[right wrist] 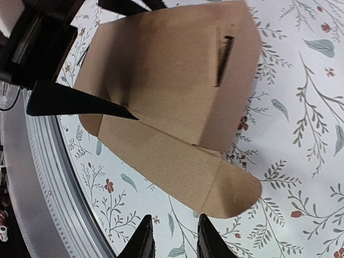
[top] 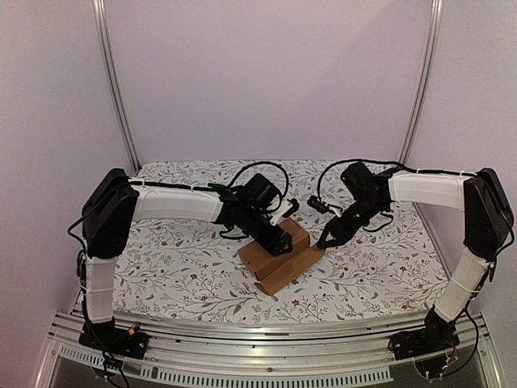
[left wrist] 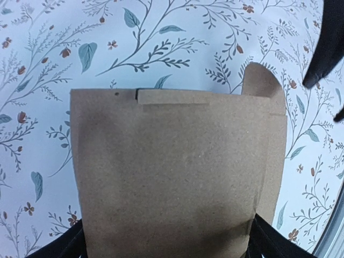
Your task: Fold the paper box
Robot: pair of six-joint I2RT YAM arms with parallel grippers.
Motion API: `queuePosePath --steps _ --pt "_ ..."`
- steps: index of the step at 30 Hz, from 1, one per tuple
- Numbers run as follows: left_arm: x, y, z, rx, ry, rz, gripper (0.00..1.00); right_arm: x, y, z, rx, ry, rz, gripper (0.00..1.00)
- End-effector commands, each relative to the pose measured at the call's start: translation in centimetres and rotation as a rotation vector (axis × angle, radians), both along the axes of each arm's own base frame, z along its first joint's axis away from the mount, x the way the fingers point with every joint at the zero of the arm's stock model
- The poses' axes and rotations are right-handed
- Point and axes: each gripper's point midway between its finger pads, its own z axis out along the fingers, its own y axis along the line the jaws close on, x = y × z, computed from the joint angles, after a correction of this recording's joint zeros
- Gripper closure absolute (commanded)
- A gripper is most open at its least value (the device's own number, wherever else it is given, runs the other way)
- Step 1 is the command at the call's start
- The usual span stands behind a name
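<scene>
Between the fingers (left wrist: 64, 247) of the left gripper (top: 279, 239), spread wide, the paper box (left wrist: 177, 177) sits clamped. The right gripper (right wrist: 174, 236), narrowly parted and empty, hangs near the flat rounded flap (right wrist: 231, 193). Flap closing appears current; next, raise and tuck that flap.

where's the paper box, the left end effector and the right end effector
paper box (top: 292, 264), top external view, on its near flap
left end effector (top: 277, 239), top external view, between its fingertips above the box
right end effector (right wrist: 174, 220), right wrist view, midway between its fingertips
</scene>
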Motion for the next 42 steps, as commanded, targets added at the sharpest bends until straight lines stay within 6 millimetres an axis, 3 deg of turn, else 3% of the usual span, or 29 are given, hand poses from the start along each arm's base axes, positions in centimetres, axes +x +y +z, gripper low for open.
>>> queuePosePath --steps 1,8,13,21,26,31,37,42 --pt "-0.3 0.6 -2.2 0.025 -0.007 -0.015 0.21 1.6 -1.9 0.3 0.092 0.096 -0.105 0.74" --pt "-0.5 0.2 -2.0 0.012 -0.006 -0.029 0.21 4.6 -3.9 -3.2 -0.086 0.070 -0.229 0.77" --pt "-1.0 -0.2 -1.7 -0.001 -0.007 -0.041 0.21 4.5 -4.1 -6.2 -0.138 0.143 -0.239 0.77" --pt "-0.9 -0.7 -2.0 0.002 -0.002 -0.048 0.21 3.9 -3.0 -5.5 -0.067 0.179 -0.208 0.77" --pt "-0.8 -0.4 -2.7 0.041 0.003 -0.039 0.21 4.7 -3.8 -4.1 -0.060 0.143 -0.230 0.77" --pt "-1.1 -0.2 -3.0 0.052 0.007 -0.048 0.22 6.0 -6.1 -3.3 -0.079 0.091 -0.298 0.77" --pt "-1.2 -0.6 -2.1 0.029 -0.003 -0.060 0.22 6.5 -7.1 -5.8 -0.176 0.122 -0.326 0.76" --pt "-1.2 -0.8 -1.3 0.006 -0.018 -0.062 0.22 5.0 -5.9 -8.6 -0.211 0.215 -0.264 0.75"
